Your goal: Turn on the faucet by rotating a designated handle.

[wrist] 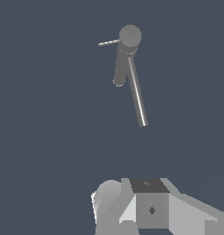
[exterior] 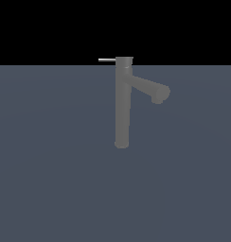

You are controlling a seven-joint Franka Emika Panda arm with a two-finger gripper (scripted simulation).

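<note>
The faucet (exterior: pixel 122 101) is a tall matte grey column standing on the dark floor, with a thick short spout (exterior: pixel 153 90) angled down toward the exterior view's right. The handle (exterior: pixel 106 60) is a thin light rod projecting from the top cap toward the exterior view's left. The wrist view looks down on the cap (wrist: pixel 130 36), the handle (wrist: pixel 108 42), the spout (wrist: pixel 119 69) and the long column (wrist: pixel 137 92). Grey blocky parts of my gripper (wrist: pixel 150 209) show at that picture's edge, well apart from the faucet. Its fingers are not distinguishable. The gripper is out of the exterior view.
A flat dark blue-grey floor (exterior: pixel 51 179) stretches all around the faucet. No other object shows in either view.
</note>
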